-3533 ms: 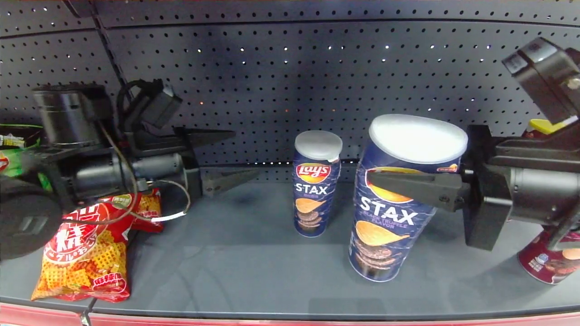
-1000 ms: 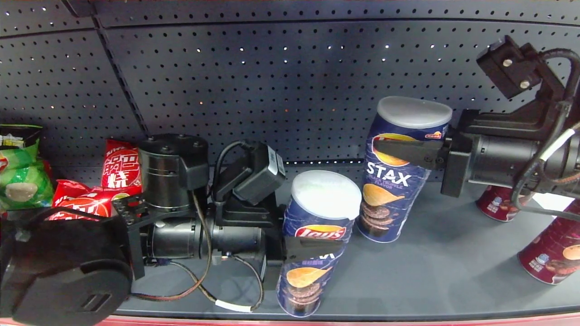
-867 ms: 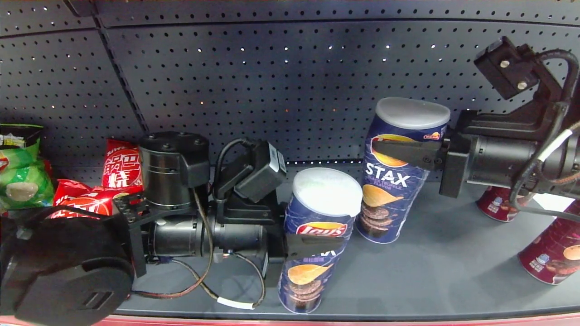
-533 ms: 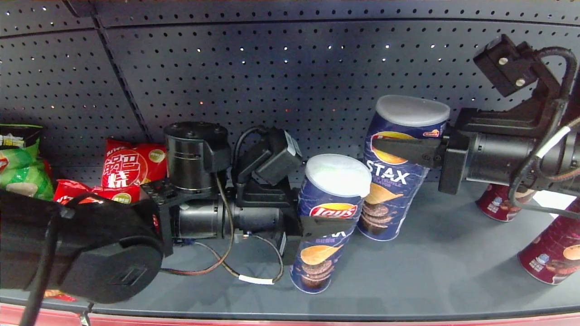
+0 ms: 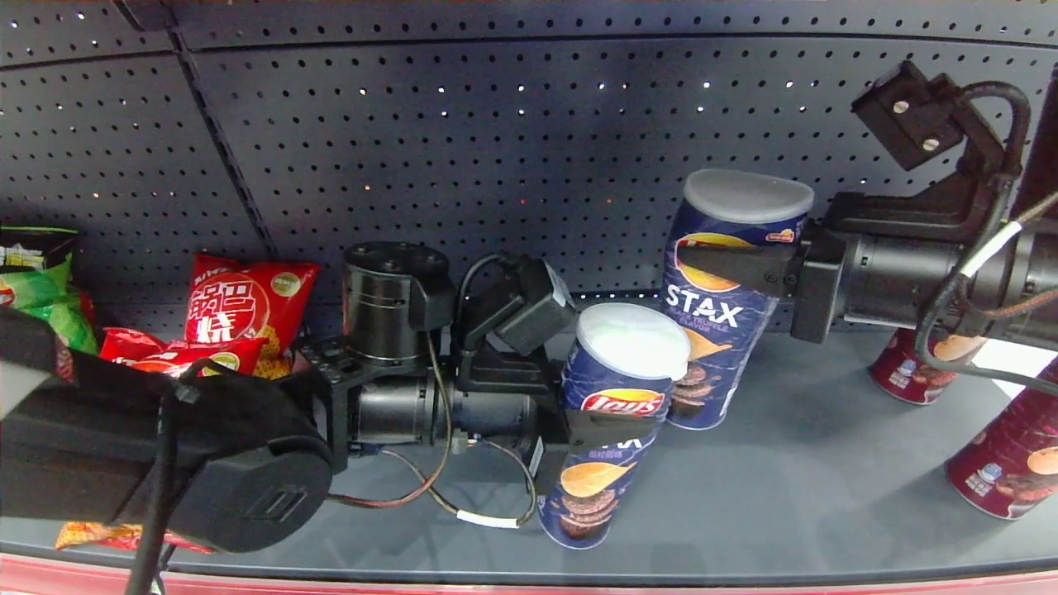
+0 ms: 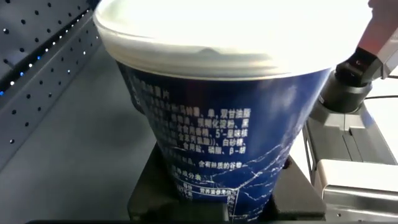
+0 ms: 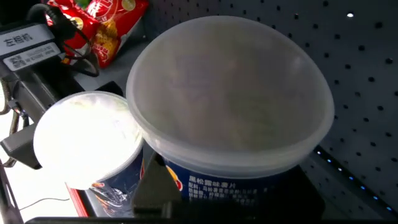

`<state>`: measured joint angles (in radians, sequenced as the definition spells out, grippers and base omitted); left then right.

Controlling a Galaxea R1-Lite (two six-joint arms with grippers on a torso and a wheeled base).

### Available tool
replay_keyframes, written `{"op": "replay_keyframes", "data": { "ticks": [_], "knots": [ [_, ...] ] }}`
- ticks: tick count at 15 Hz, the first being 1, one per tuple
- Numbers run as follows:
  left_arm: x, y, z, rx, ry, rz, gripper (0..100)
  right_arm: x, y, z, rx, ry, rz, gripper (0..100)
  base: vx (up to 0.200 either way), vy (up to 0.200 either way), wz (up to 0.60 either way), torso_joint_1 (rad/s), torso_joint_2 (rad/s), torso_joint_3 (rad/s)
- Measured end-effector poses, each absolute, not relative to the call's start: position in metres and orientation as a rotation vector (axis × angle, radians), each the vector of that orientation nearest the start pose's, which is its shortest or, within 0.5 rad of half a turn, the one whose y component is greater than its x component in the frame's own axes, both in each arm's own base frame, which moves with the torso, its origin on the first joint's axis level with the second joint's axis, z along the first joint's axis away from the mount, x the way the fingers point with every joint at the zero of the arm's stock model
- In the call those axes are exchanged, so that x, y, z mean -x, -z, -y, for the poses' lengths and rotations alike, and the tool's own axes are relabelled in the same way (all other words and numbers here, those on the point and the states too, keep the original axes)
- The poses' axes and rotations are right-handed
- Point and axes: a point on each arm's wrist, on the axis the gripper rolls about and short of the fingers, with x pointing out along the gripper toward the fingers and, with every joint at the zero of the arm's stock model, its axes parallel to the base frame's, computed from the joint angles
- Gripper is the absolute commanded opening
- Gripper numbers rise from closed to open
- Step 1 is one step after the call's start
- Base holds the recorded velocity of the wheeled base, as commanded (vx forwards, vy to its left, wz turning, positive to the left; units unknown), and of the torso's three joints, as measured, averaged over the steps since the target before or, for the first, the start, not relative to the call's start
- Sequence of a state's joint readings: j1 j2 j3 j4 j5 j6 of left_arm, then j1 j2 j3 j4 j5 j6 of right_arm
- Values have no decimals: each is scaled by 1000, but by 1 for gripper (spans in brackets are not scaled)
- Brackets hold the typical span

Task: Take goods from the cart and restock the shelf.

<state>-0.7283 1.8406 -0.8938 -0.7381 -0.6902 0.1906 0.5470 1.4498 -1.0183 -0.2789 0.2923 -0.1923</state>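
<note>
Blue front can (image 5: 613,378) sits clamped between left jaws (seemingly touching rear can (image 5: 717,321)).

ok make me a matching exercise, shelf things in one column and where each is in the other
1 short blue chip can, white lid
2 tall blue chip can, frosted lid
3 red foil snack bag
4 nearer dark red chip can

A far right of shelf
B in the left gripper
C left, by the pegboard
D in the right gripper

Pairs: 1-B, 2-D, 3-C, 4-A
</note>
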Motion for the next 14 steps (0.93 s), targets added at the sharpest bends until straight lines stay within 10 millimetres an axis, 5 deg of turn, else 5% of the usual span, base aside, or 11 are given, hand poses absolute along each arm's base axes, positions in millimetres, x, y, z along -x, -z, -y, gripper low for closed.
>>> {"op": "replay_keyframes", "data": {
  "ticks": [9,10,14],
  "knots": [
    [-249,-168,240,-154,1415,-100,0,-214,-277,-138,201,-852,-80,0,0,0,0,0,0,0],
    [-247,-164,238,-154,1416,-113,100,-214,-276,-138,201,-851,-80,0,0,0,0,0,0,0],
    [-240,-153,225,-154,1400,-175,100,-214,-275,-138,202,-852,-83,0,0,0,0,0,0,0]
  ]
}}
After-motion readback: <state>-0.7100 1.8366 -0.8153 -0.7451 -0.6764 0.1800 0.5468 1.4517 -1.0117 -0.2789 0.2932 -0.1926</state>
